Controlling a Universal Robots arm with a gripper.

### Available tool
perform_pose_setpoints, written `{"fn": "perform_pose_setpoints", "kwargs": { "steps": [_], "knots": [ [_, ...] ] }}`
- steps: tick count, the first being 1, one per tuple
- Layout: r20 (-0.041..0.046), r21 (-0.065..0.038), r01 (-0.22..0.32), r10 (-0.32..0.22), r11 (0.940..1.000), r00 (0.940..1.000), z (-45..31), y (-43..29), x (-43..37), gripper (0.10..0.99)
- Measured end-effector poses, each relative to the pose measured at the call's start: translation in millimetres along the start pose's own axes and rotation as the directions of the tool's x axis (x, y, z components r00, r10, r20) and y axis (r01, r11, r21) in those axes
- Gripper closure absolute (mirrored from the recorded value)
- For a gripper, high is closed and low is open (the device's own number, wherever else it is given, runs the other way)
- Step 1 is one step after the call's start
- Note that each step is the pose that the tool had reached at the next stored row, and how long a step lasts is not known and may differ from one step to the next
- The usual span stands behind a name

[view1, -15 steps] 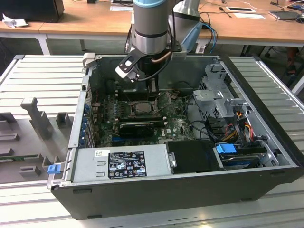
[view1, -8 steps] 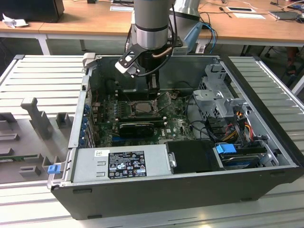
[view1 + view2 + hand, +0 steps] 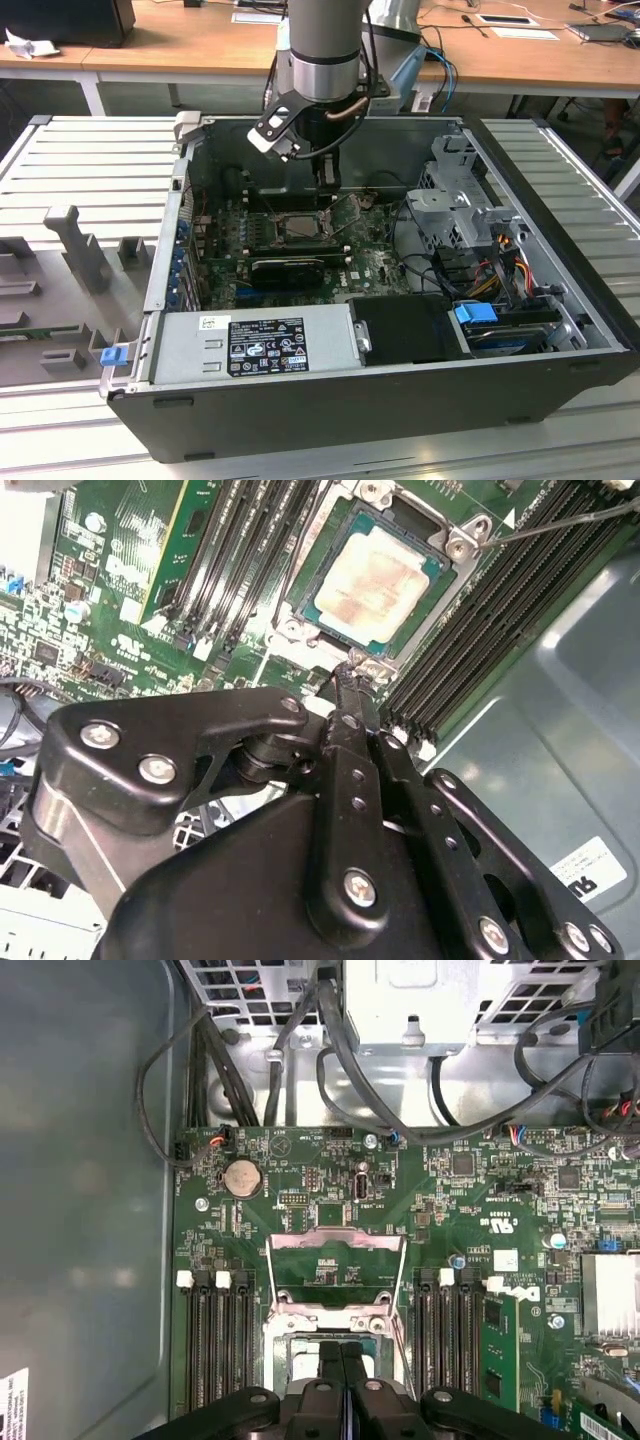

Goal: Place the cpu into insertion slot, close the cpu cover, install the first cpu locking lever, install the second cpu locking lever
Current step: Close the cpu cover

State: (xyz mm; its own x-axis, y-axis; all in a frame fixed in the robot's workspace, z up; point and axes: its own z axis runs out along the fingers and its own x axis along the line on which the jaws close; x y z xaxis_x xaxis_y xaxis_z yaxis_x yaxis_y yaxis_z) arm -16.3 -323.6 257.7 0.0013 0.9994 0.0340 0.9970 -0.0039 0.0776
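With the cpu [image 3: 375, 580] seated in the insertion slot [image 3: 455, 546], the gripper [image 3: 352, 675] is held at its rim, fingers pressed together, seemingly empty; the open cpu cover [image 3: 335, 1242] should be lowered squarely, never scraping the chip

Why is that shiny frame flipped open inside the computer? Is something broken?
Nothing looks broken. The cpu cover is just flipped open, off the insertion slot, where the cpu lies flat. A thin locking lever juts out unlatched. The gripper is at the slot's edge.
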Motion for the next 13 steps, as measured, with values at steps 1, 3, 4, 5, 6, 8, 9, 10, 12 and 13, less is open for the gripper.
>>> {"fn": "perform_pose_setpoints", "kwargs": {
  "steps": [1, 3, 4, 5, 6, 8, 9, 10, 12, 13],
  "knots": [
    [0.0, 0.0, 0.0, 0.0, 1.0, 1.0, -1.9, 0.2, 0.1, 0.98],
    [0.0, 0.0, 0.0, 0.0, 1.0, 1.0, -5.1, 0.4, 0.2, 0.98],
    [-0.0001, 0.0, 0.0, 0.0, 1.0, 1.0, -6.0, 0.6, 0.2, 0.98],
    [-0.0001, 0.0, 0.0, 0.0, 1.0, 1.0, -6.4, 1.0, 0.2, 0.98],
    [-0.0002, 0.0, 0.0, 0.0, 1.0, 1.0, -6.7, 1.6, 0.3, 0.98],
    [-0.0002, 0.0, 0.0, 0.0, 1.0, 1.0, -7.2, 3.0, 0.3, 0.98],
    [-0.0001, 0.0, 0.0, 0.0, 1.0, 1.0, -7.4, 4.1, 0.3, 0.98],
    [-0.0002, 0.0, 0.0, 0.0, 1.0, 1.0, -7.6, 5.6, 0.3, 0.98],
    [0.0001, 0.0, 0.0, 0.0, 1.0, 1.0, -8.5, 7.6, 0.3, 0.98],
    [0.0, 0.0, 0.0, 0.0, 1.0, 1.0, -9.9, 8.1, 0.4, 0.98]
  ]
}}
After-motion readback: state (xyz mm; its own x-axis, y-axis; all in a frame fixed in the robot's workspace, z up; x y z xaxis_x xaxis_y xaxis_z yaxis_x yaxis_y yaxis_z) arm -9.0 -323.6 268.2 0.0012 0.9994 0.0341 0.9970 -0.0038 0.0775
